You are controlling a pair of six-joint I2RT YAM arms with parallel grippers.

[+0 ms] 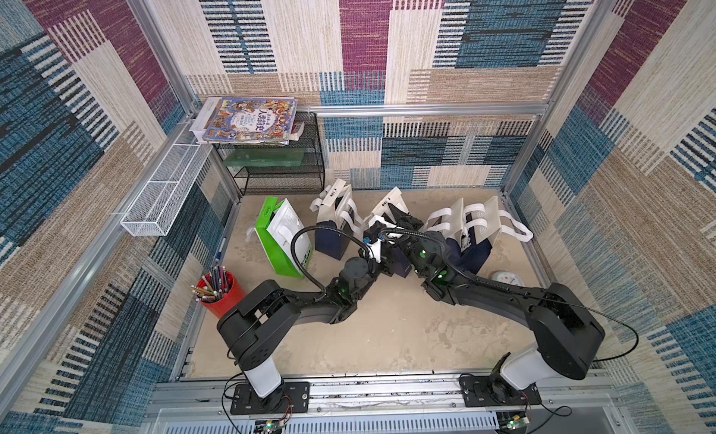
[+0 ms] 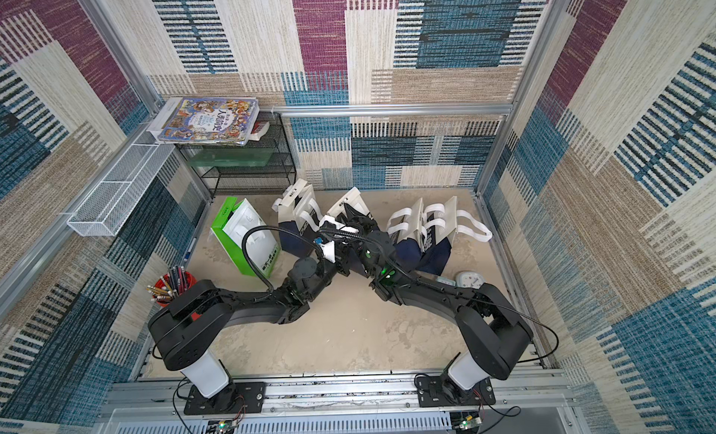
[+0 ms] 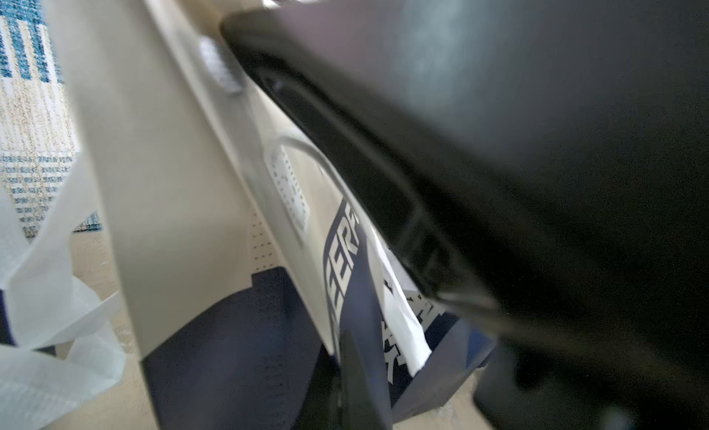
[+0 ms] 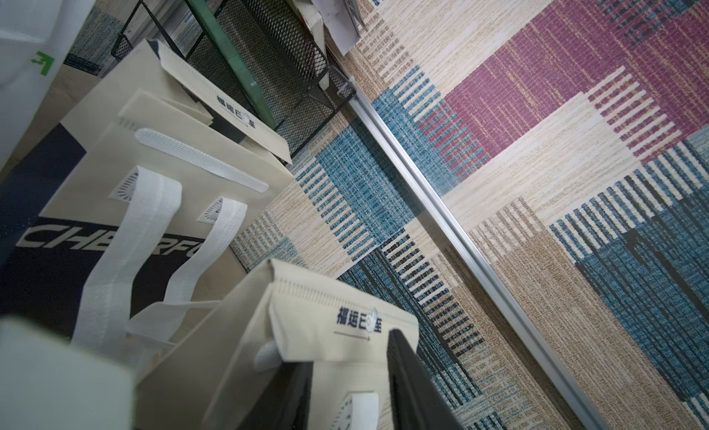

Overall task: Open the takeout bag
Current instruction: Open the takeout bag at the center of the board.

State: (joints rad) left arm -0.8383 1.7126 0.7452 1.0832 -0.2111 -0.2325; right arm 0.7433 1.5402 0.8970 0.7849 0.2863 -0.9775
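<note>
Arms reach low from the near rail, the left arm (image 1: 302, 300) and right arm (image 1: 496, 292) meeting over the worktop (image 1: 387, 335). The left end effector (image 3: 347, 355) is clamped tight on the navy front of the takeout bag (image 1: 385, 203), which stands at the worktop's far middle. The right end effector (image 4: 349, 351) has its fingers partly apart at the bag's beige top flap.

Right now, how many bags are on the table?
5: green bag at left; navy bag beside it; middle bag; then inner right bag and outer right bag, overlapping. Another could be hidden behind these.
</note>
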